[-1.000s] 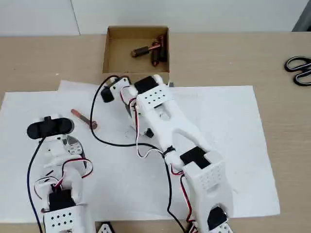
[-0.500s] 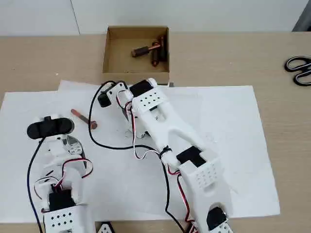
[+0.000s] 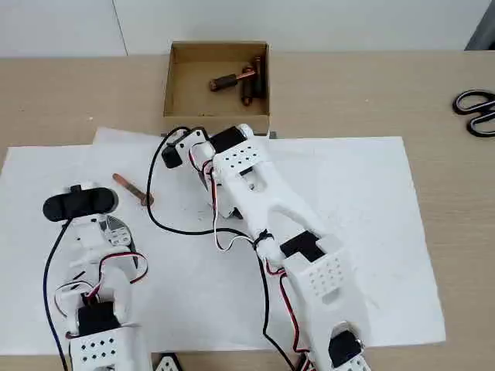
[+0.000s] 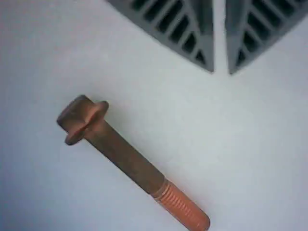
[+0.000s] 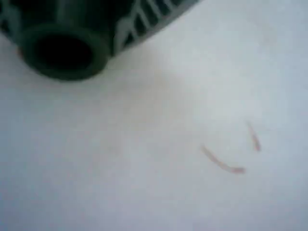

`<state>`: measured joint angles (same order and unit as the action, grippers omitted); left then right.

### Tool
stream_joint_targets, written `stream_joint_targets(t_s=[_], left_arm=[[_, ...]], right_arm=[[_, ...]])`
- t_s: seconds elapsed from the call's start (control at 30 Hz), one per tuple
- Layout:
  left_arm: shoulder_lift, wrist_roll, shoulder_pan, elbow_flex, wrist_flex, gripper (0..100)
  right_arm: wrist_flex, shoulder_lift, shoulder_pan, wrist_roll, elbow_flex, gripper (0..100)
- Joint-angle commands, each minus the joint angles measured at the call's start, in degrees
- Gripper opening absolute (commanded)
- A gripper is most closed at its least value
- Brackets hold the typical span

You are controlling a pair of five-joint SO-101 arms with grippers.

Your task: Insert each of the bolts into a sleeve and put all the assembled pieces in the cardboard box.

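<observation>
A copper bolt [image 3: 132, 189] lies on the white paper [image 3: 363, 201], left of centre. Seen from the left wrist, the bolt [image 4: 126, 159] lies flat a short way beyond my left gripper [image 4: 221, 67], whose grey fingertips [image 4: 202, 53] stand nearly together with nothing between them. My right gripper [image 5: 120, 29] is shut on a dark sleeve [image 5: 65, 50] just above the paper, with the sleeve's open end facing the camera. From above, the right arm's wrist [image 3: 240, 158] hangs just in front of the cardboard box [image 3: 182, 89], covering its gripper. Assembled pieces [image 3: 246, 77] lie in the box.
Black scissors [image 3: 476, 112] lie at the table's far right edge. The left arm [image 3: 97, 255] stands at the front left, with its black camera [image 3: 77, 203] close to the bolt. A black cable [image 3: 166, 220] loops over the paper between the arms.
The right arm's wrist has shifted slightly left, towards the bolt. The left arm and the bolt have stayed put.
</observation>
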<state>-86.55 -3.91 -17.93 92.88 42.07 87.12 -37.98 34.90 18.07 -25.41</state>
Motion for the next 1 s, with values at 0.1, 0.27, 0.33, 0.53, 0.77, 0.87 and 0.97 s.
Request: stream_joint_targets(t_s=[0.1, 0.27, 0.33, 0.53, 0.77, 0.87, 0.97], left_arm=[[-0.7, 0.35, 0.0, -0.13, -1.14, 1], [-0.7, 0.18, 0.09, -0.13, -1.14, 1], [-0.7, 0.18, 0.09, -0.13, -1.14, 1], [-0.7, 0.18, 0.09, -0.22, -1.23, 1], [-0.26, 0.35, -0.18, -3.12, 1.05, 1], [-0.18, 1.93, 0.09, -9.8, 6.68, 1], [-0.18, 5.36, 0.09, -17.63, 10.73, 1]], right_arm=[[2.59, 3.3, 0.75, -1.14, -2.2, 0.8], [4.09, 12.26, 0.31, -1.05, -2.29, 0.6], [5.14, 15.87, -0.66, -1.05, -2.29, 0.5], [7.87, 23.16, -7.16, -1.05, -2.29, 0.4], [9.71, 32.57, -17.36, -1.05, -1.49, 0.3], [9.71, 37.93, -21.85, -0.79, 2.11, 0.3], [9.54, 42.86, -25.71, -0.62, 7.47, 0.3]])
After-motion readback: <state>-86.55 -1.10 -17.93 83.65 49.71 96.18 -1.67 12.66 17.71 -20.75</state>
